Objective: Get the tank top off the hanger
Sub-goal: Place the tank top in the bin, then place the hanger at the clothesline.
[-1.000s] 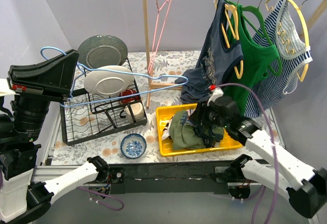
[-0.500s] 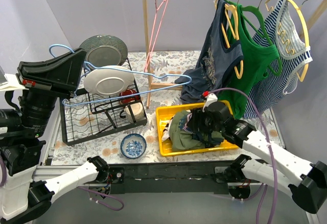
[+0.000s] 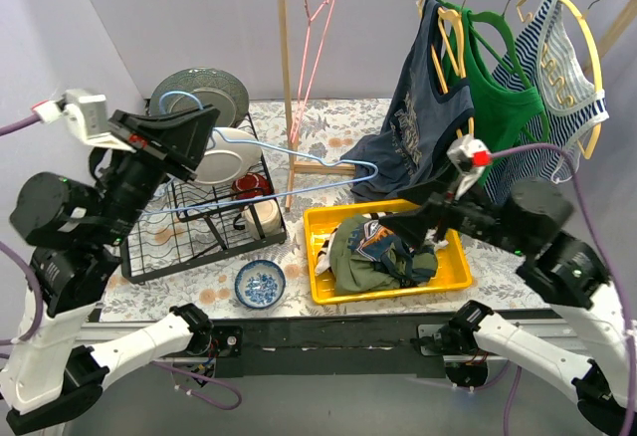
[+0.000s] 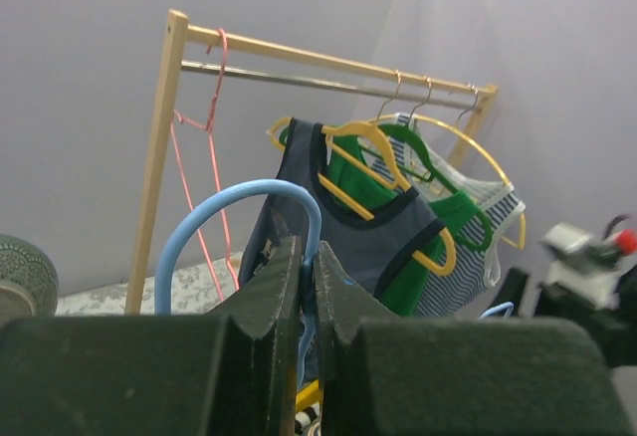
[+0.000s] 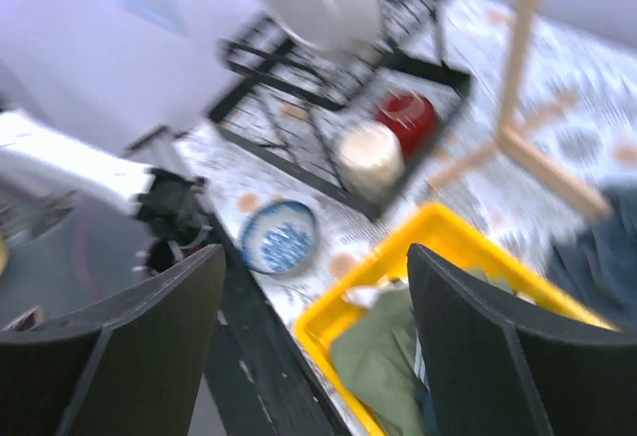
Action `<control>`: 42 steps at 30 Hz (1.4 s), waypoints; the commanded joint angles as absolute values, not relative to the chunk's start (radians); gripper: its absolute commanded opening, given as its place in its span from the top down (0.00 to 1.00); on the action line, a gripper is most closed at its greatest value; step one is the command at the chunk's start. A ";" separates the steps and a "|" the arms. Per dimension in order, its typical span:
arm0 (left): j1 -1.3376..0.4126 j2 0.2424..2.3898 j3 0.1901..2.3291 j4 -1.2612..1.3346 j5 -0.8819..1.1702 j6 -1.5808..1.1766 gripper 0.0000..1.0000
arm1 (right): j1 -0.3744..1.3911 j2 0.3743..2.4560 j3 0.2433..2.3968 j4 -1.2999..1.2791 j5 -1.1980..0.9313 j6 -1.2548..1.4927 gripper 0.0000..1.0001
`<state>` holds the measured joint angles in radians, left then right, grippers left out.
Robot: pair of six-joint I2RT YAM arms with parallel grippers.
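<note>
The blue wire hanger [image 3: 370, 170] is bare and held in the air over the dish rack, its far end reaching toward the clothes rack. My left gripper [image 3: 204, 139] is shut on the blue hanger [image 4: 249, 187] just below the hook, seen close in the left wrist view [image 4: 307, 257]. The tank top [image 3: 383, 242], dark with light striped patches, lies crumpled on an olive garment [image 5: 383, 356] in the yellow bin [image 3: 456, 275]. My right gripper [image 3: 413, 219] hovers above the bin, open, with nothing between its fingers [image 5: 314, 292].
A wooden clothes rack [image 3: 282, 68] at the back carries a pink hanger [image 3: 317, 33] and three tops on hangers [image 3: 498, 108]. A black dish rack [image 3: 199, 227] with plates stands at the left. A blue bowl [image 3: 260, 284] sits near the front edge.
My right gripper rose out of the yellow bin, drew back to the right and opened wider, leaving the clothes in the bin. My left arm swung down and right with the blue hanger.
</note>
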<state>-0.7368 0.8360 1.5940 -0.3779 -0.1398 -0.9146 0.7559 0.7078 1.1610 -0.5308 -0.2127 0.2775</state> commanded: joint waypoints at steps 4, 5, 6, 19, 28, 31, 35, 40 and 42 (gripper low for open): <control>-0.735 0.890 1.595 -0.479 -0.060 -0.871 1.00 | 0.761 0.769 1.351 -0.559 -0.473 0.195 0.16; -0.735 0.891 1.586 -0.476 -0.052 -0.868 1.00 | 0.761 0.772 1.353 -0.537 -0.460 0.204 0.16; -0.735 0.893 1.580 -0.471 -0.038 -0.867 1.00 | 0.761 0.776 1.353 -0.503 -0.457 0.207 0.16; -0.733 0.916 1.568 -0.472 0.061 -0.910 1.00 | 0.761 0.880 1.358 -0.399 -0.525 0.210 0.25; -0.735 0.943 1.601 -0.472 0.078 -0.923 1.00 | 0.761 0.838 1.319 -0.351 -0.496 0.204 0.99; -0.735 0.956 1.617 -0.479 0.084 -0.927 0.93 | 0.761 0.810 1.301 -0.324 -0.474 0.201 0.99; -0.735 0.962 1.647 -0.471 0.097 -0.931 0.43 | 0.761 0.760 1.282 -0.299 -0.385 0.198 0.99; -0.733 0.943 1.657 -0.445 0.100 -0.953 0.17 | 0.759 0.695 1.285 -0.273 -0.301 0.215 0.99; -0.735 0.934 1.654 -0.434 0.081 -0.969 0.08 | 0.759 0.669 1.307 -0.293 -0.243 0.207 0.99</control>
<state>-0.7349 0.9634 1.6264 -0.4618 0.0887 -0.9451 0.7624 0.7204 1.2766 -0.3683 -0.3618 0.2073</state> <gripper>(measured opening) 0.861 0.043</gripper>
